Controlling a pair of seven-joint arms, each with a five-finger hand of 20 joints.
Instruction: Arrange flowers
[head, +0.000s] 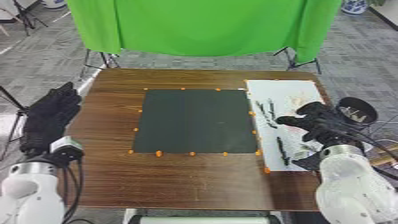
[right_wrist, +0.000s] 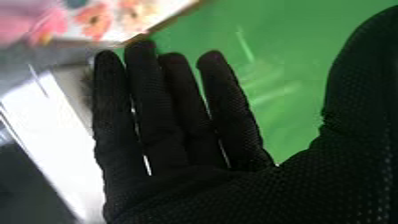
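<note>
- black-gloved fabric right hand (head: 325, 122) is wide open over the white rectangular sheet (head: 282, 91), thumb way out
- black-gloved left hand (head: 44, 119)'s open too, fingers straight

Counter (head: 107, 110): brown wood, grain visible, faint sheen. Dark panel (head: 195, 120): matt, smooth. Backdrop (head: 204, 25): green cloth, soft folds. Right robot hand (head: 325, 124): matt black fabric, finely textured. Right arm shell (head: 360, 180): smooth, white, plastic-looking.

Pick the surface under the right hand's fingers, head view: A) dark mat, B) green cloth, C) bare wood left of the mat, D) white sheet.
D: its spread fingers show over the white sheet, the right hand being to the right of the dark mat.
</note>
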